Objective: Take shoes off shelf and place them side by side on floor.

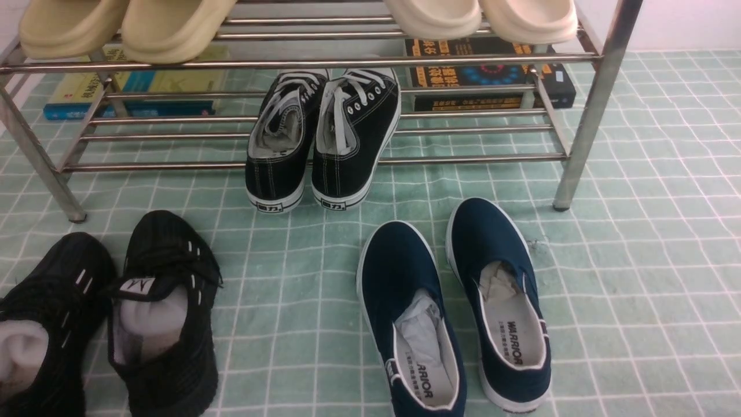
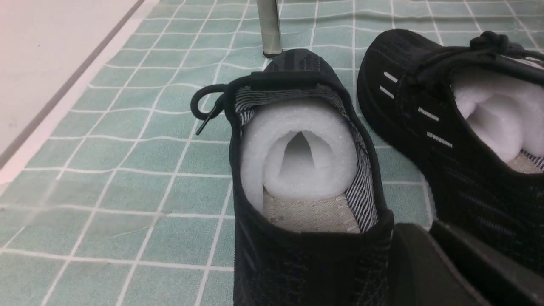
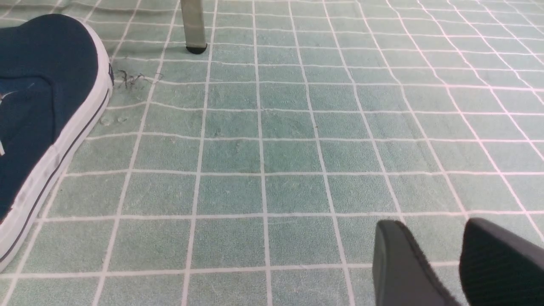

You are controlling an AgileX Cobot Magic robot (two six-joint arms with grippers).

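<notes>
Black knit sneakers (image 1: pixel 200 330) sit side by side on the floor (image 1: pixel 648 289) — left gripper (image 2: pixel 424 227) slightly parted, right gripper (image 3: pixel 429 222) spread wider

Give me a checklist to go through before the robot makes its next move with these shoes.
1. Black knit sneakers off the stainless-steel shoe rack: ok, both on the gridded floor.
2. That pair side by side: ok, toes towards the rack.
3. Left tool clear of the sneaker heel beside it: cannot tell; contact is unclear.
4. Right tool empty: ok, open with only floor seen between its fingers.
5. Black canvas sneakers on the lower tier: ok.
6. Navy slip-ons on the rack: not ok, if they belong there; they are on the floor.
</notes>
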